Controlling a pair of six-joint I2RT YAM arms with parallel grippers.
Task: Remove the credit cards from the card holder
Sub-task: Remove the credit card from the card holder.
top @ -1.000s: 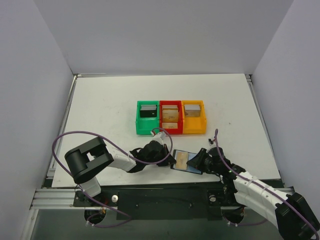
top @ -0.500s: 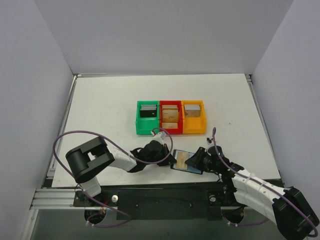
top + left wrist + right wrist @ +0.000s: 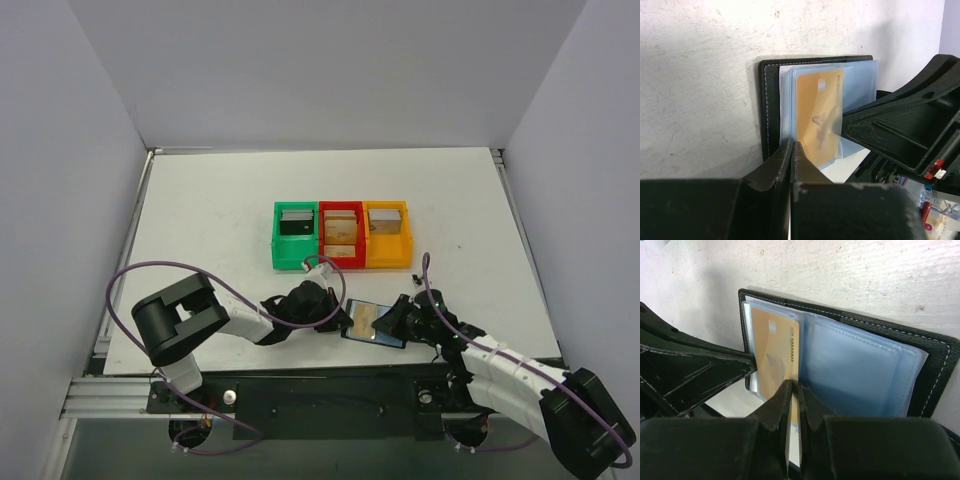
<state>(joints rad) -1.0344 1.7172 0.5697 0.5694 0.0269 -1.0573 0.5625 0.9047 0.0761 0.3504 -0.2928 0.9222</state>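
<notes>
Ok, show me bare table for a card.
Bare table: left of the green bin, right of the orange bin, behind all bins. Crowded: before the red bin, left gripper on the card holder, right gripper on its card.

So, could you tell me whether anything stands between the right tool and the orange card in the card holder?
Nothing visible does: the right tool is shut on the near edge of the orange card. The left tool pinches the edge of the card holder beside it. Whether sleeve plastic is pinched too cannot be told.

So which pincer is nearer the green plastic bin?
Left. The left pincer is close by the green plastic bin; the right pincer is farther right, across the black card holder.
</notes>
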